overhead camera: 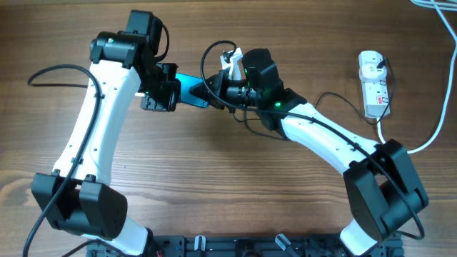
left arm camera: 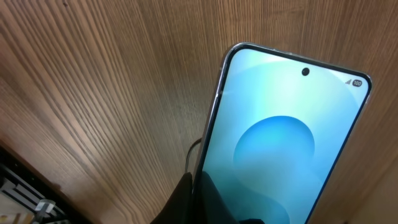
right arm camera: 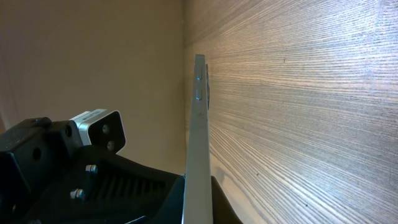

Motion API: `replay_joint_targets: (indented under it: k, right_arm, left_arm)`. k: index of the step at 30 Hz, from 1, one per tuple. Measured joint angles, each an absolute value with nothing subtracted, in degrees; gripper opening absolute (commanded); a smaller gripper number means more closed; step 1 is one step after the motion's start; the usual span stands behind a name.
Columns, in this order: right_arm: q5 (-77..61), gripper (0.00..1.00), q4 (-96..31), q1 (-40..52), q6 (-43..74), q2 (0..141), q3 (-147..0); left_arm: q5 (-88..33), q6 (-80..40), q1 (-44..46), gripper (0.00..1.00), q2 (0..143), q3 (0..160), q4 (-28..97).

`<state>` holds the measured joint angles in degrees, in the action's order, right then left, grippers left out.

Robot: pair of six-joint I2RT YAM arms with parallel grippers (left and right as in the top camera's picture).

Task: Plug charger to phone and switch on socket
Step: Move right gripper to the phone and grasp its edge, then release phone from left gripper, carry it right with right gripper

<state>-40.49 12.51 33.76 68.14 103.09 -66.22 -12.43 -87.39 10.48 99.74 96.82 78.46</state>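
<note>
Overhead, we see the phone (overhead camera: 189, 89) between both arms, near the middle of the table (overhead camera: 235, 185), with its screen glowing upward. The left end effector (overhead camera: 171, 91) is closed on the phone's nearer end, and the right end effector (overhead camera: 216, 91) is closed on the other end. We judge the phone to be light, stiff, slippery and fragile. It is better to pinch it flat by the ends, gently, and to keep the charging port free.
</note>
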Motion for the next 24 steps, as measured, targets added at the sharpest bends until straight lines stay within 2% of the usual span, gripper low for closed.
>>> replay_joint_targets:
  k: [6,10,15,20,24]
  right_arm:
    - [-40.8,0.04,11.3,33.9,64.8,103.1,-66.1]
    - [-40.9,0.04,8.5,33.7,60.8,103.1,-66.1]
    - [-40.7,0.04,3.7,30.1,56.2,101.6,-66.1]
    - [-38.9,0.04,-8.0,22.3,51.0,88.4,-66.0]
    - [-38.5,0.04,-21.8,13.5,49.1,74.7,-66.1]
  left_arm:
    - [-12.4,-84.2,10.5,0.08,99.7,96.8,78.3]
    - [-12.4,-73.6,10.5,0.11,99.7,96.8,78.2]
    - [-13.2,-56.6,10.5,0.20,99.7,96.8,78.0]
    - [-15.0,-45.2,10.5,0.26,99.7,96.8,76.6]
    - [-15.1,-40.5,10.5,0.23,99.7,96.8,74.5]
